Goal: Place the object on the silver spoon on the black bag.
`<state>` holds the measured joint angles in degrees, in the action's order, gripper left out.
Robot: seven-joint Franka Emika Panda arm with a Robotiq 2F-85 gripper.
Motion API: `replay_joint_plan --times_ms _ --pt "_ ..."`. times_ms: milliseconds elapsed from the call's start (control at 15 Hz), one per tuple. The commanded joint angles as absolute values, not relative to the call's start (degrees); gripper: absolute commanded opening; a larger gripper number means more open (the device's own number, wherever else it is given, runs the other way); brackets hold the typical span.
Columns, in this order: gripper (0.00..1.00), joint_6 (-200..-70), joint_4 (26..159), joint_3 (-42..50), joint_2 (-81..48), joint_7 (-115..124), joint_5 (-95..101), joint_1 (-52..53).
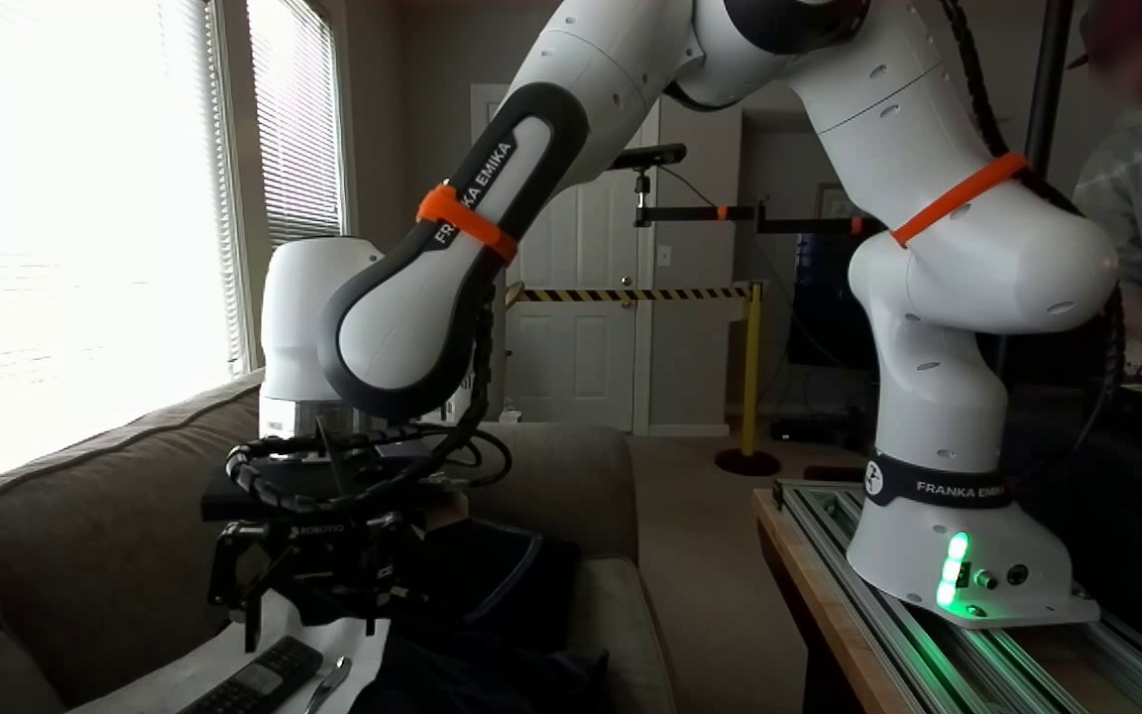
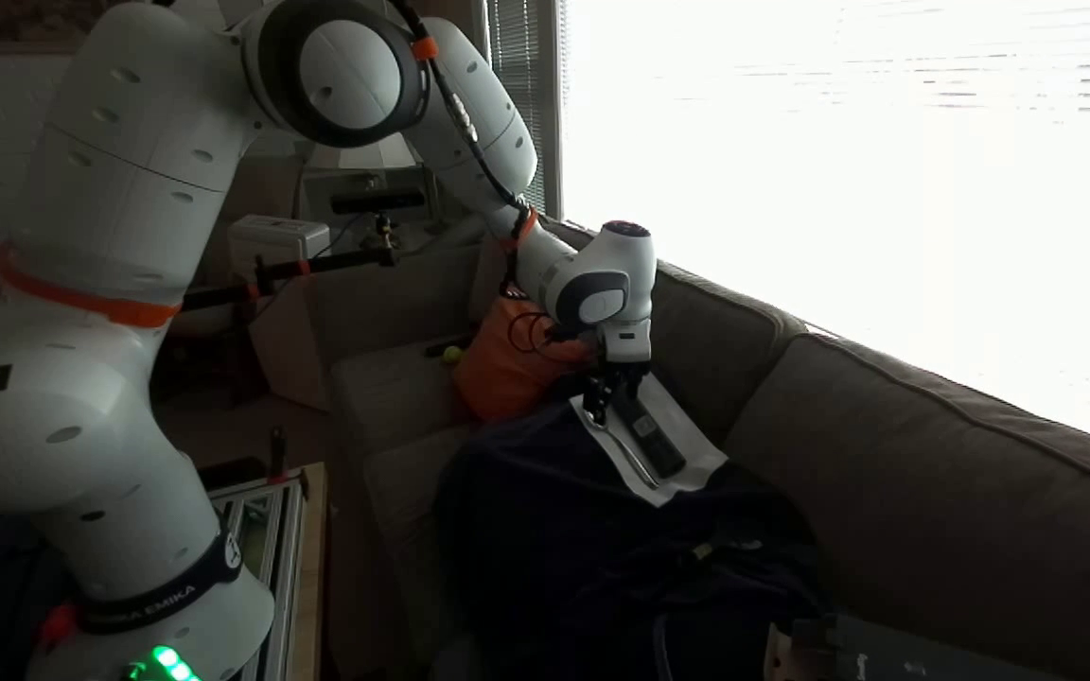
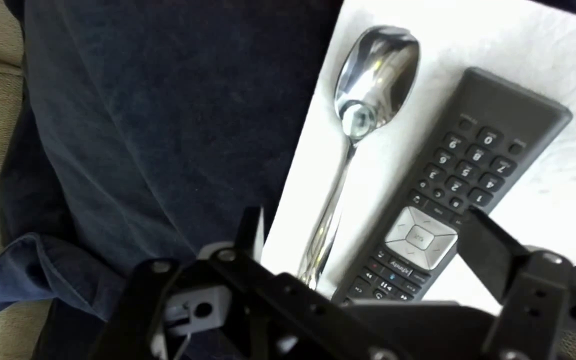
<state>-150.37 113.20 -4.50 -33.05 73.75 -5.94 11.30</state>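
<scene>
The silver spoon (image 3: 380, 65) lies on a white sheet in the wrist view, and it shows in both exterior views (image 1: 330, 684) (image 2: 628, 456). A small clear, round object (image 3: 359, 120) sits at the base of its bowl; I cannot make it out in the exterior views. The black bag (image 2: 545, 520) is a wide, slumped dark fabric heap under and beside the sheet; it looks navy in the wrist view (image 3: 178, 110). My gripper (image 3: 367, 231) is open and empty, above the spoon's handle and a remote. It also shows in both exterior views (image 1: 311, 627) (image 2: 614, 407).
A dark remote (image 3: 460, 170) lies beside the spoon on the white sheet (image 2: 687, 426). The sofa backrest (image 2: 942, 473) rises along the window side. An orange bag (image 2: 507, 364) stands on the sofa behind the gripper. A wooden table edge (image 1: 799, 575) bears the robot base.
</scene>
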Motion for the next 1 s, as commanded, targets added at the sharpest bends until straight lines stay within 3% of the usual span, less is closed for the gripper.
replay_joint_plan --times_ms 0,133,200,267,400,467,533,933 --pt "0.74 -152.0 113.0 -4.8 -34.4 70.5 -9.3 11.2" --pt "0.61 -152.0 112.8 -4.3 -35.0 70.0 -9.6 11.6" --pt "0.63 -152.1 112.8 -4.1 -35.3 69.9 -9.5 11.8" --pt "0.51 -152.1 112.7 -4.0 -35.7 69.8 -9.5 11.8" --pt "0.54 -152.2 112.5 -3.9 -36.2 69.6 -9.6 11.8" --pt "0.44 -152.4 112.3 -3.9 -36.5 69.5 -9.7 11.7" --pt "0.51 -152.5 112.2 -3.9 -36.8 69.4 -9.7 11.8" --pt "0.51 -153.0 110.8 -4.3 -38.6 68.3 -10.9 11.5"
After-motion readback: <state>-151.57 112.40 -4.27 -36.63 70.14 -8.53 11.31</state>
